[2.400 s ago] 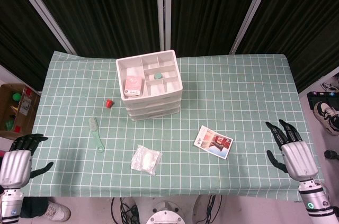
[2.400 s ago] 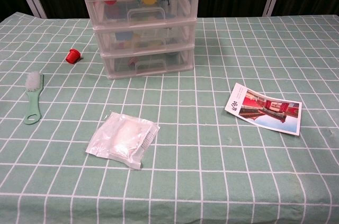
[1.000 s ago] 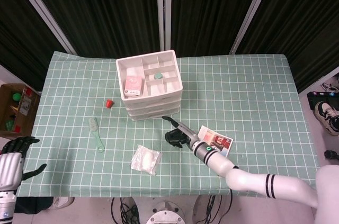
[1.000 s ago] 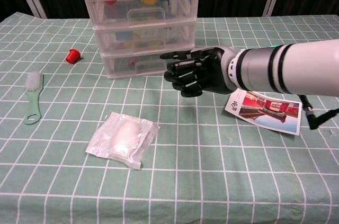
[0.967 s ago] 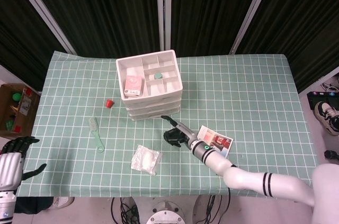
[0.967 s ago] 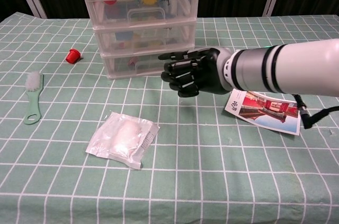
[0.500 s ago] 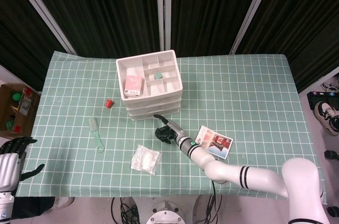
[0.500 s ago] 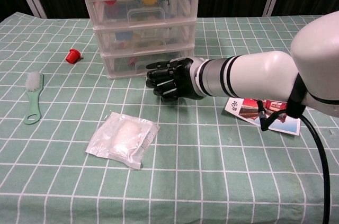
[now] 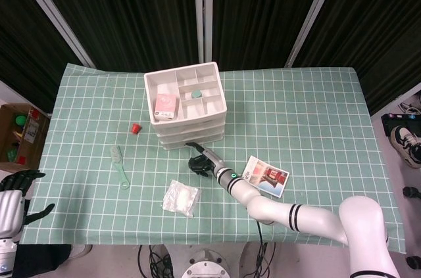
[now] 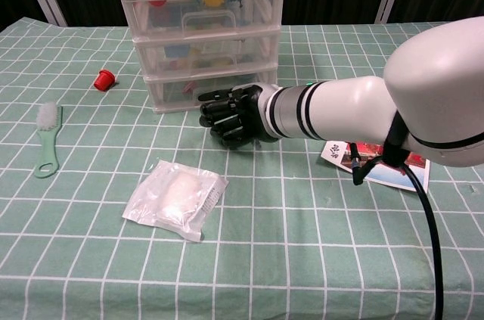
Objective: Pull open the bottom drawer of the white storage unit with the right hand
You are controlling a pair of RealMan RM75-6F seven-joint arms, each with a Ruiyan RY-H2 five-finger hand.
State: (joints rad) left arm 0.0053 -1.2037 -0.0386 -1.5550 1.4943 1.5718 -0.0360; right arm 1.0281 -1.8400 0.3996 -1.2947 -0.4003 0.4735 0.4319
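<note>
From the head view, the white storage unit (image 9: 187, 107) stands in the middle of the table (image 9: 316, 133), nearer its far edge, its open top tray facing up. The right arm (image 9: 289, 215) reaches in from the near right corner, stretched long and low across the cloth, and the right hand (image 9: 201, 162) sits just in front of the unit's near face. Its dark fingers (image 9: 193, 146) point toward the bottom drawer front; they are half curled and hold nothing. Whether they touch the drawer cannot be told from here. Down at the near left corner the left hand (image 9: 13, 202) hangs off the table edge, fingers apart, holding nothing. A green brush (image 9: 119, 166) and a red cap (image 9: 135, 128) lie toward the left edge, a clear packet (image 9: 181, 198) near the front edge, a printed card (image 9: 265, 176) right of the arm.

Over to the chest view: the right hand (image 10: 233, 114) is side-on, palm away from the unit, fingers (image 10: 210, 98) half curled and parted, level with the bottom drawer (image 10: 204, 89). The fingertips are right at the drawer's handle (image 10: 203, 90), but a grip cannot be made out. The drawer sits flush with the two above it. The forearm (image 10: 340, 108) runs off to the right edge, over the card (image 10: 378, 165). The packet (image 10: 175, 197) lies in front of the hand, apart from it.
</note>
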